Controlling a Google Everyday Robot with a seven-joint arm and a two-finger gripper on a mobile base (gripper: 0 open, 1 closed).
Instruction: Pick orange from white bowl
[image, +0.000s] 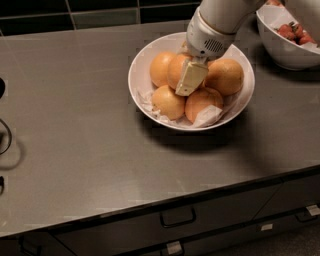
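Logged claw (191, 77) low inside wide, shallow, glossy white bowl (142, 60), pressed onto the fruit pile. Cannot tell how far open, nor whether anything is gripped. Placed round, dimpled, deep-coloured orange (175, 70) mid-pile in that bowl, touching the claw's left side. Counted four paler oranges (169, 101) packed around it on crumpled white paper lining (207, 116). Noted bowl standing on grey counter (75, 150). Spotted deeper white bowl of red fruit (285, 50) at far right, apart from the first.

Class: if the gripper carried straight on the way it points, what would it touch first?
The gripper, down in the white bowl, would probably meet the front-left orange first; depth is unclear.
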